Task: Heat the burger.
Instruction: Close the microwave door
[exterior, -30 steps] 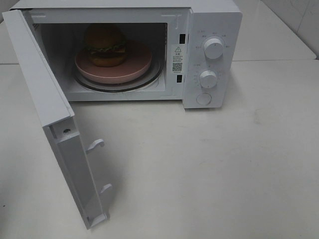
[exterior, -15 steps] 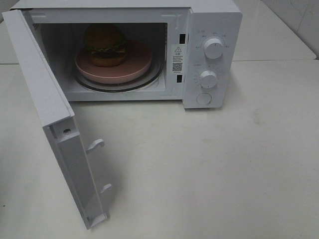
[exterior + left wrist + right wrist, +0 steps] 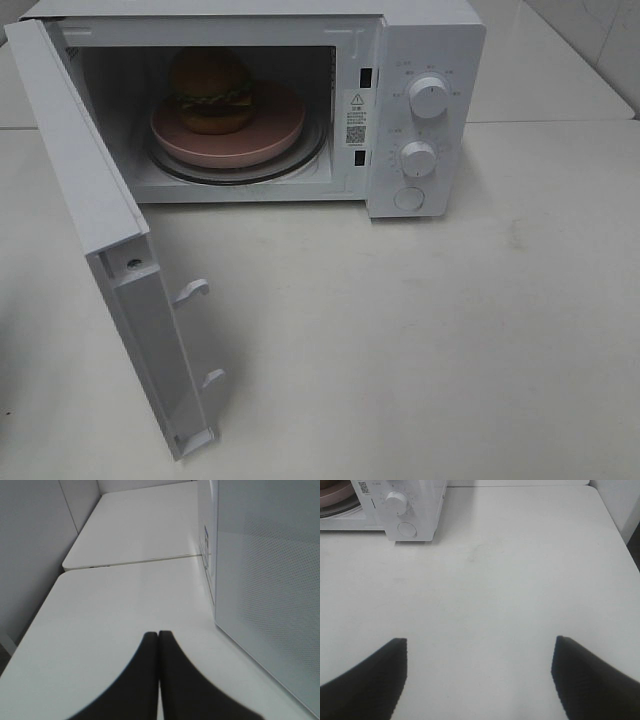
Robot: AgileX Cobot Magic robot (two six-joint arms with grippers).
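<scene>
The burger [image 3: 210,92], with a brown domed bun and dark and green filling, sits on a round pink dish [image 3: 228,128] inside the white microwave [image 3: 420,60]. The microwave door [image 3: 95,215] hangs wide open to the left. Neither gripper shows in the exterior high view. In the left wrist view my left gripper [image 3: 158,636] is shut with nothing in it, above the table beside the door's outer face [image 3: 270,590]. In the right wrist view my right gripper [image 3: 480,645] stands open and empty over bare table, well short of the microwave's control panel [image 3: 405,510].
Two round knobs [image 3: 428,96] and a round button [image 3: 408,198] sit on the microwave's right panel. Two latch hooks [image 3: 190,290] stick out of the door's inner edge. A seam [image 3: 135,562] joins two white tables, and a grey wall [image 3: 30,550] runs along the left side.
</scene>
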